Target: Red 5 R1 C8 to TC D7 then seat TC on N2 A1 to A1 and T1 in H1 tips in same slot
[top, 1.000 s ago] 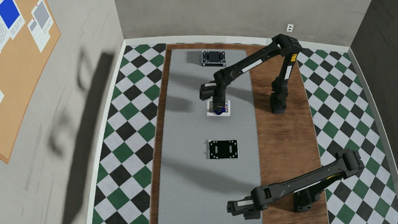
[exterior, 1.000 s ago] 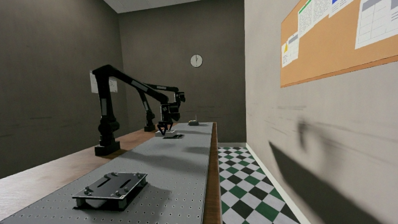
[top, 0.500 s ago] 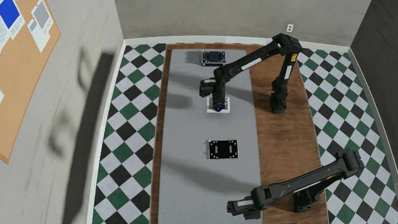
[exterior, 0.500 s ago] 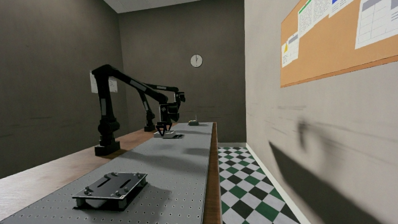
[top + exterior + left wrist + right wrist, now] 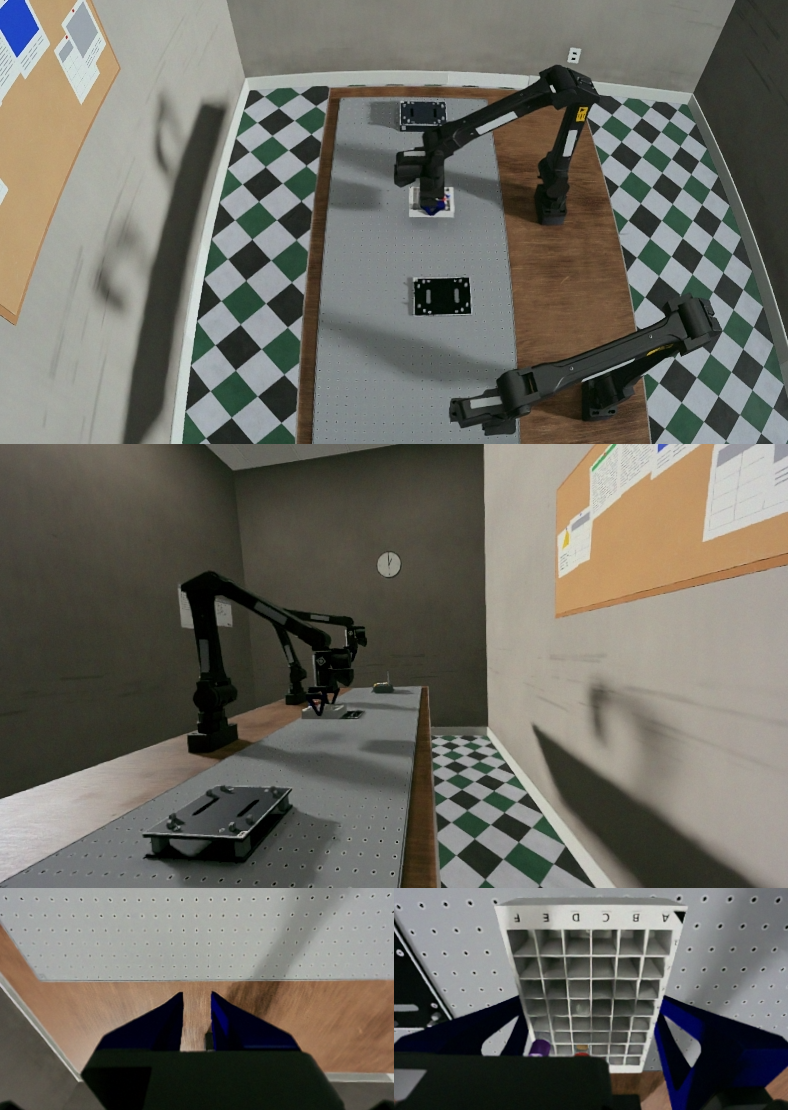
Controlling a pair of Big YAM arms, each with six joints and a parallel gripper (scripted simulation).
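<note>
TC (image 5: 415, 211) (image 5: 334, 712) (image 5: 592, 918), clamped in my R pincer (image 5: 432, 207) (image 5: 321, 707) (image 5: 591, 1012) approx. midway b/w the table's (image 5: 386, 92) (image 5: 421, 796) (image 5: 124, 1012) (image 5: 651, 1080) long edges, needs lvl, slow carrying to N2 (image 5: 422, 113) (image 5: 220, 810) near its end edge, A1 corners matched.

Wooden table (image 5: 573, 264) (image 5: 66, 780) (image 5: 114, 1017) (image 5: 651, 1080), grey perforated board (image 5: 374, 248) (image 5: 330, 796) (image 5: 148, 938) (image 5: 731, 962) on it, black plate (image 5: 442, 297) (image 5: 352, 714) (image 5: 406, 982), raised nest N2 (image 5: 422, 114) (image 5: 226, 810)
</note>
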